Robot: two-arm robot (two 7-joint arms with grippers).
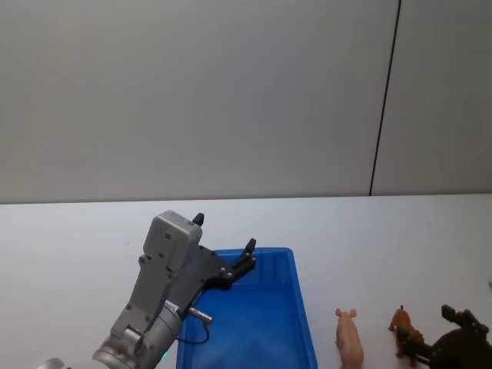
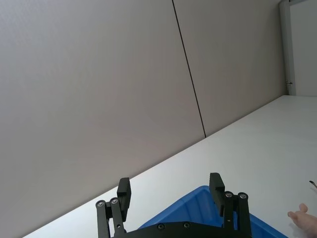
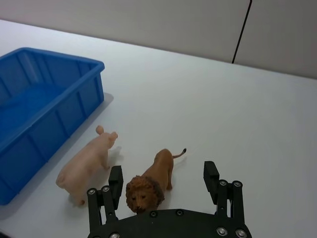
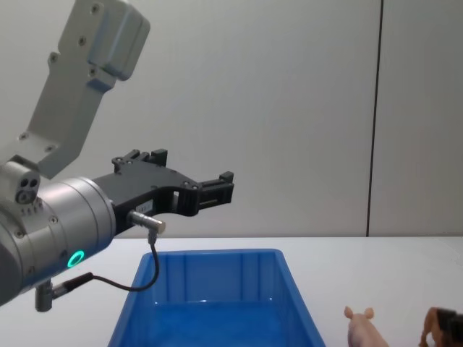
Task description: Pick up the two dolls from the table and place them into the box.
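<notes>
Since both dolls stand on the tabletop (image 3: 223, 109) just to the right of the box (image 3: 74, 109), the right pincer (image 3: 163, 171) hangs low over the brown lion (image 3: 156, 178), fingers spread to either side and touching nothing, presumably lined up for a first grasp. The pink pig (image 3: 86, 166) stands between lion and box. The left pincer (image 2: 169, 181), likewise spread and empty, is held above the box, apparently waiting. The lion's front feet are hidden behind the right pincer's body, and the box's near end is cut off.
</notes>
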